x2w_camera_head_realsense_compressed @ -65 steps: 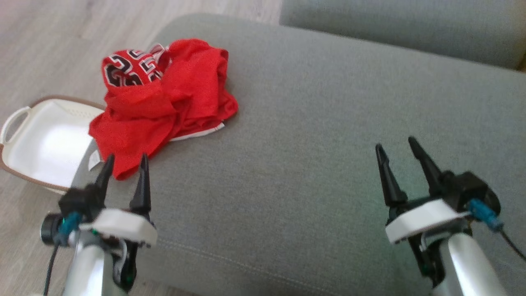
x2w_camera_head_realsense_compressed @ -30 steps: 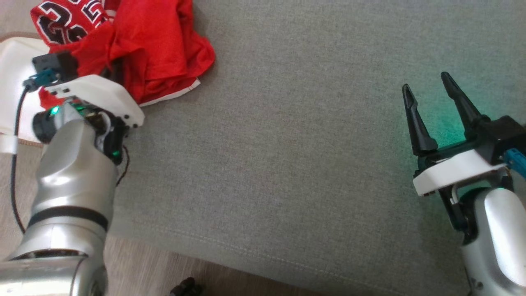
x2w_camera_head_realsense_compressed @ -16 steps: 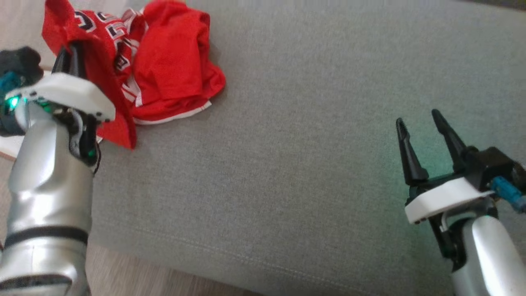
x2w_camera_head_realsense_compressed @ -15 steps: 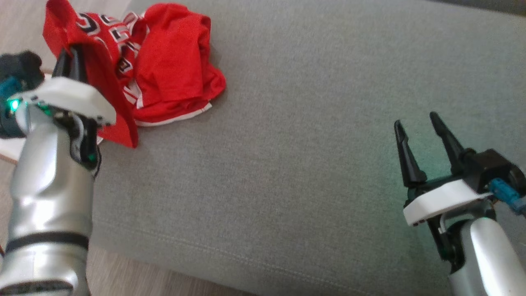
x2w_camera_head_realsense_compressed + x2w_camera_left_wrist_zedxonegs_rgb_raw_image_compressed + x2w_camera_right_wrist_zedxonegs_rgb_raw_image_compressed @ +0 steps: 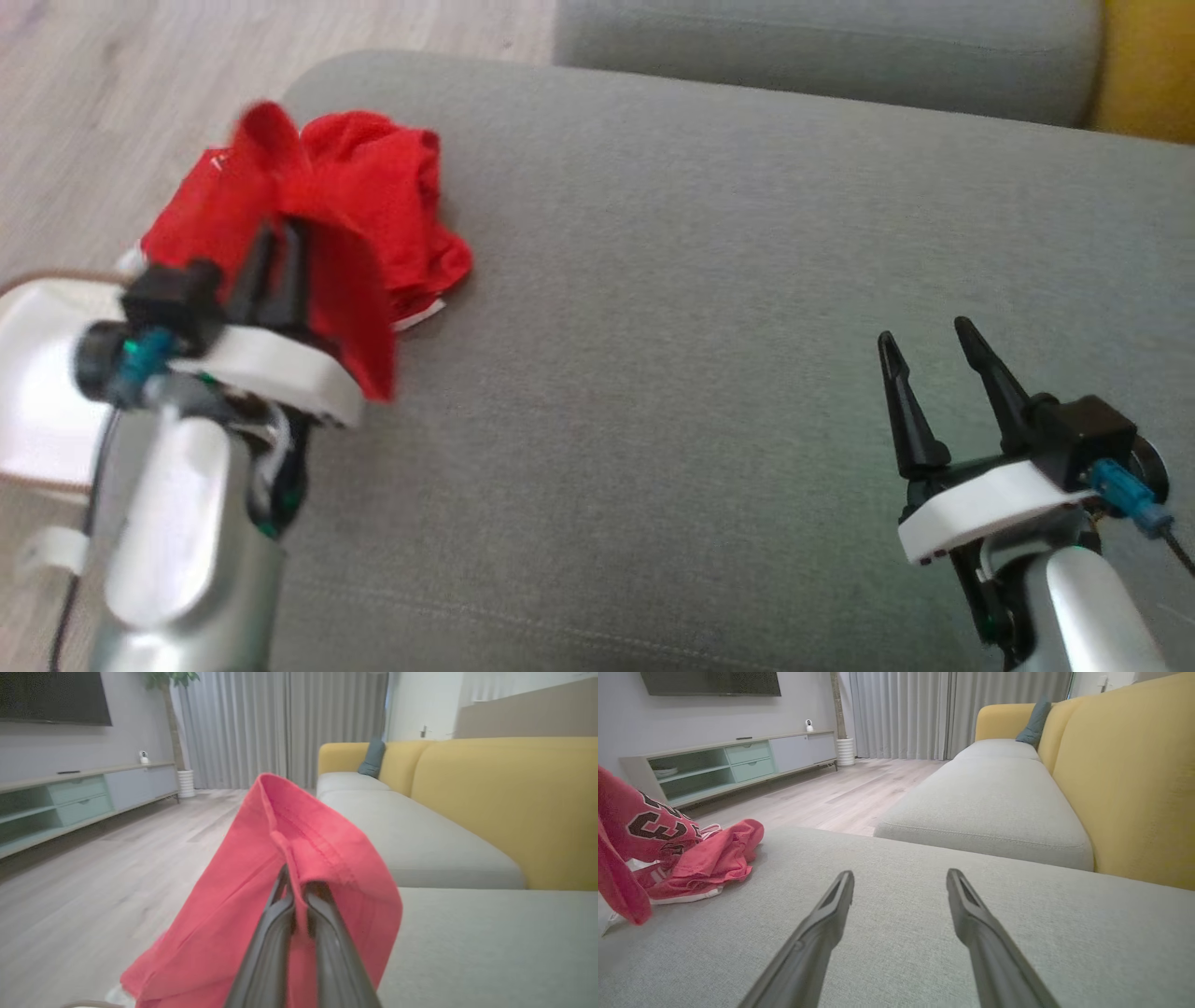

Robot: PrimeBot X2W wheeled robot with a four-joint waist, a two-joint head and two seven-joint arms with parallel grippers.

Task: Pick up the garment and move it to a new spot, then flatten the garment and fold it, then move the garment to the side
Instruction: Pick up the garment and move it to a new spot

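Grey sofa cushion (image 5: pixel 709 280), crumpled red garment (image 5: pixel 392 205) at its left edge

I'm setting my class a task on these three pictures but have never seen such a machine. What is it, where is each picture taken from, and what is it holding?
It is a wheeled robot with two arms, each ending in a two-fingered gripper. One picture looks down from its head; the other two look along each gripper's fingers from the wrists. A crumpled red jersey lies on the grey sofa cushion. The left gripper is shut on a raised fold of it; the rest lies on the cushion. The right gripper is open and holds nothing. A white basket sits at the cushion's left edge.
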